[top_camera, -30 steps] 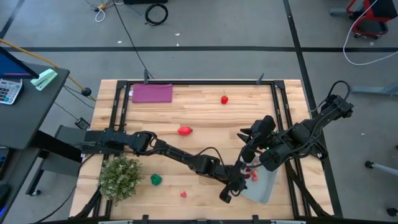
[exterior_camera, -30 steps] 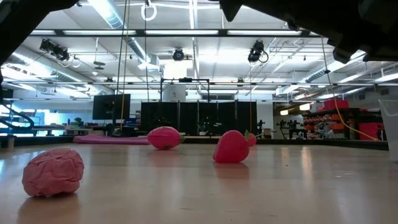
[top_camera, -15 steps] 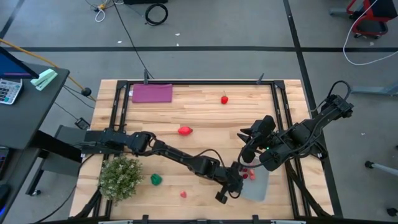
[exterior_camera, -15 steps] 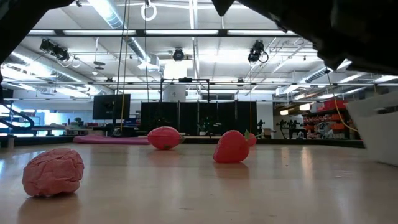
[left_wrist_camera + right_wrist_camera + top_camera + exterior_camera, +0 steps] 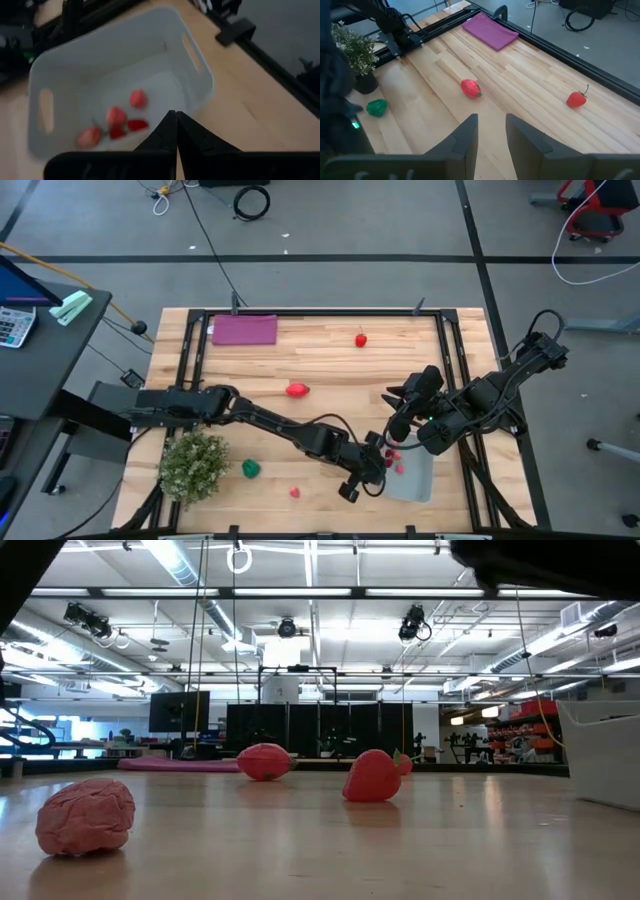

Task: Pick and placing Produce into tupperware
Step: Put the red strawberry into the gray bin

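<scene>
hovering closed and empty, left end effector [image 5: 176,117] over tupperware [image 5: 65,75] holding produce [image 5: 116,116].

left arm stretched long across the counter [image 5: 330,350], left gripper [image 5: 368,472] fingers pressed together – right arm bent in from the right side, right gripper [image 5: 491,131] fingers parted.
</scene>
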`<state>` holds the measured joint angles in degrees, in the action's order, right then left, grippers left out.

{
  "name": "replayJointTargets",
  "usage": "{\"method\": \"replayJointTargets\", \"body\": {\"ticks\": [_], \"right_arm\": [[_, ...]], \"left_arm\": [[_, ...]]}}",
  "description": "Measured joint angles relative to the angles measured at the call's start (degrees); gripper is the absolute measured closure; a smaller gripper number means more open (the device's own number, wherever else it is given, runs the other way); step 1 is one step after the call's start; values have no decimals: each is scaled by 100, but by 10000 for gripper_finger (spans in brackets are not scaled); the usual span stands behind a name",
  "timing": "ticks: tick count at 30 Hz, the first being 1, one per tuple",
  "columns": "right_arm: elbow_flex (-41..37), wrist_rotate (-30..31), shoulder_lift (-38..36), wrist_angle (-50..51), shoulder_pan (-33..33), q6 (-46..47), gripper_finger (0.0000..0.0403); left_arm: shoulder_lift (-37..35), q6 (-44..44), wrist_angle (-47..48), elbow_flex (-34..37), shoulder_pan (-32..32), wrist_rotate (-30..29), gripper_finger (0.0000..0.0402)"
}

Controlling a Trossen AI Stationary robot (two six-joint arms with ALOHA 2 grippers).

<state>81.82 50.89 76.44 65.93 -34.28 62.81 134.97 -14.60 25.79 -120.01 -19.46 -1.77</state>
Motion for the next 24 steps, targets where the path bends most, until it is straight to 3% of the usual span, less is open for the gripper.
{"method": "replayJointTargets", "body": {"ticks": [7, 13, 24], "right_arm": [[0, 0, 0, 2, -2, 0, 295], [0, -2, 0, 3, -2, 10, 295], [0, -2, 0, -33, 0, 16, 295]], "left_arm": [[-638, 584, 2419, -2, -31, 34, 391], [-661, 904, 4336, 2, -158, 7, 380], [-596, 1058, 2919, 671, -61, -994, 255]]}}
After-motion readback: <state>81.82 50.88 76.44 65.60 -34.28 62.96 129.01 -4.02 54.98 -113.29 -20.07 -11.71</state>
